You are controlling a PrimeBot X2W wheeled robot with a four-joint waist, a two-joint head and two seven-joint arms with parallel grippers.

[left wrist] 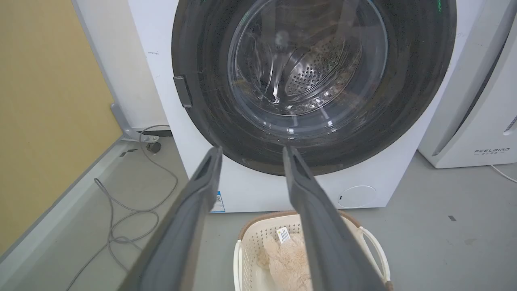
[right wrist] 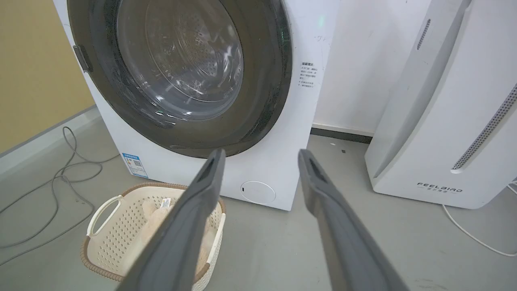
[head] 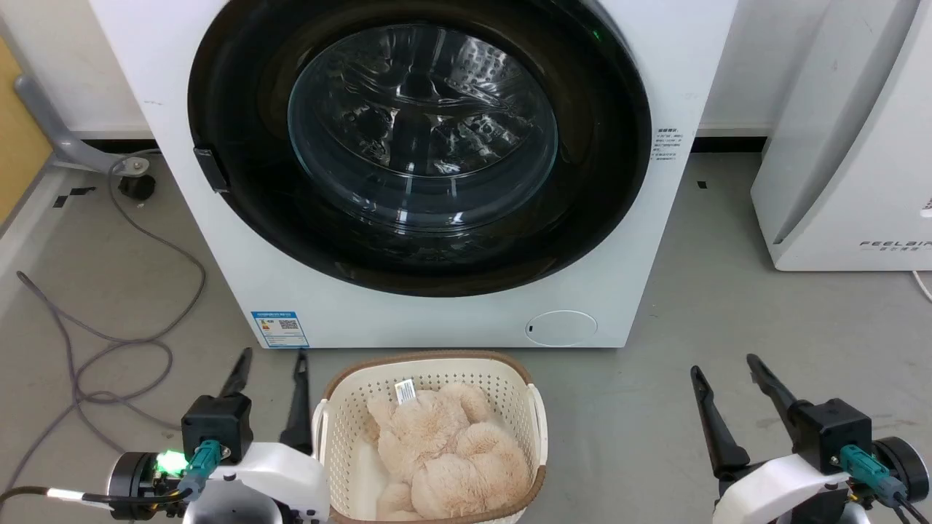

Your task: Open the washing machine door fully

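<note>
The white washing machine (head: 437, 320) stands straight ahead, with a blue label sticker (head: 279, 329) and a round cap (head: 561, 327) low on its front. Its glossy black round door (head: 240, 189) lies flush against the front, shut, with a clear glass bowl (head: 422, 127) at centre and a small black handle tab (head: 211, 169) on its left rim. My left gripper (head: 271, 358) is open at the lower left, short of the machine's base. At the lower right my right gripper (head: 724, 364) is open too, nothing between its fingers. The door (left wrist: 412, 81) and tab (left wrist: 182, 91) also appear beyond the left fingers (left wrist: 202, 190).
A cream basket (head: 335, 407) holding a beige plush toy (head: 451, 451) sits on the floor between my grippers, right before the machine. A smaller white appliance lettered FEELBIRD (head: 852, 145) stands to the right. Grey cables (head: 116, 342) loop on the floor at left beside a yellow wall (left wrist: 48, 121).
</note>
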